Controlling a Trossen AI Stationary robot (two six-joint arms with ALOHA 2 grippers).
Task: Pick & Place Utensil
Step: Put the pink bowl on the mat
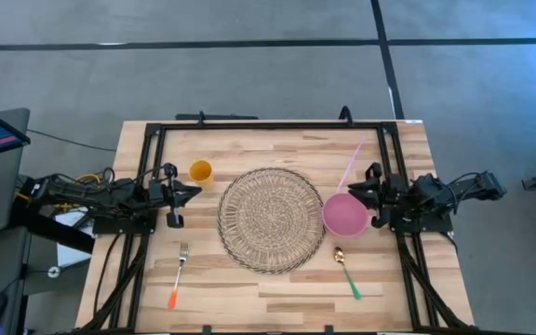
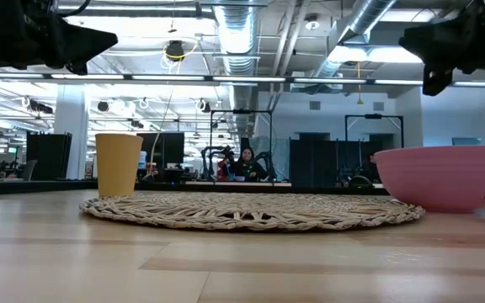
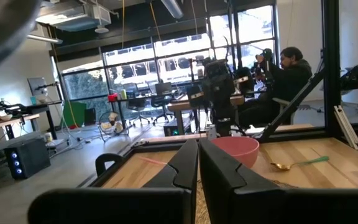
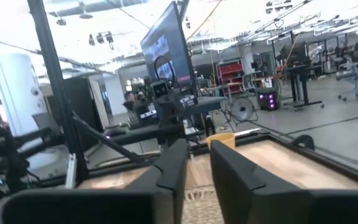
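A fork (image 1: 177,276) with an orange handle lies flat at the near left of the table. Near the table's front right lies a gold spoon (image 1: 346,272) with a green handle, also in the left wrist view (image 3: 297,163). A round woven placemat (image 1: 266,220) fills the middle, with a yellow cup (image 1: 200,172) standing to its far left and a pink bowl (image 1: 344,214) to its right. My left gripper (image 1: 196,191) hangs shut above the table beside the cup. My right gripper (image 1: 352,191) hangs open above the bowl's far rim, nothing between its fingers (image 4: 225,165).
A thin pink stick (image 1: 350,166) lies slanted at the far right, beyond the bowl. A black metal frame (image 1: 268,124) runs along the table's far edge and both sides. Bare wood shows along the near edge between the fork and the spoon.
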